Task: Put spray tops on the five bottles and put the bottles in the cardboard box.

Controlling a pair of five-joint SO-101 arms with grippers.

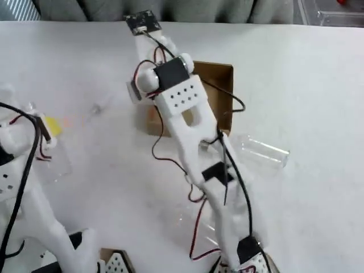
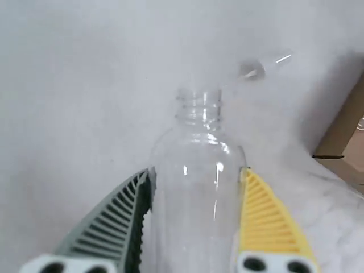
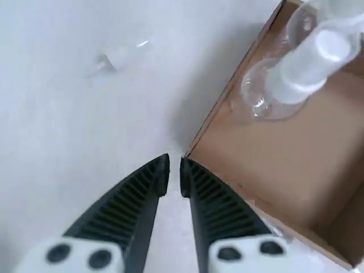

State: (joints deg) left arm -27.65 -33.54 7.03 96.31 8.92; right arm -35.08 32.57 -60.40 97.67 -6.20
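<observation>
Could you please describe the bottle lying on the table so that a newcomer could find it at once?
Find the cardboard box in the middle of the white table. In the high view, beside it towards the lower right, is a clear bottle. It lies flat, untouched, whereas the capless bottle sits in the left gripper.
</observation>
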